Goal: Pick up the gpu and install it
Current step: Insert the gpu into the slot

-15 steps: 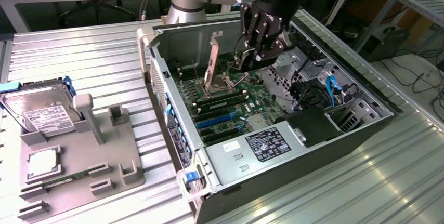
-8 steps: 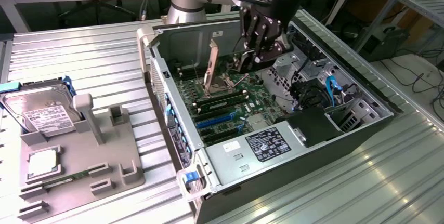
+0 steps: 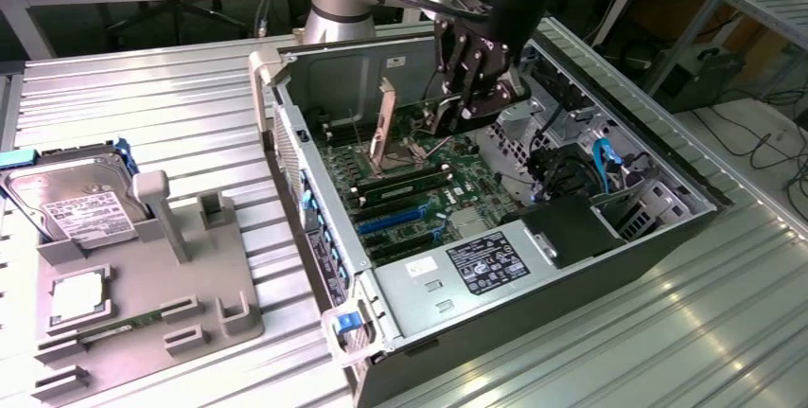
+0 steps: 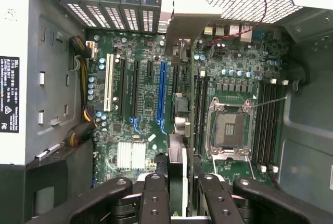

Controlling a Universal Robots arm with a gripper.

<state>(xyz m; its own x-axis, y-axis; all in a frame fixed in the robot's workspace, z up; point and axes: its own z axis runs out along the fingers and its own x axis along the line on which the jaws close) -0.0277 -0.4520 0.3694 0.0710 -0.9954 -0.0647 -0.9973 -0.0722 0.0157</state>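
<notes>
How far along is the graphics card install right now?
Pickup looks done: the fingers grip the gpu edge-on, held inside the open computer case. In hand: it hangs above the motherboard, beside the blue slot. Left: seating it; the card is not yet in a slot.

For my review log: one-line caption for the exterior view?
Gripper holds the gpu edge-on inside the open computer case, above the motherboard; hard drive stands in its holder.
</notes>
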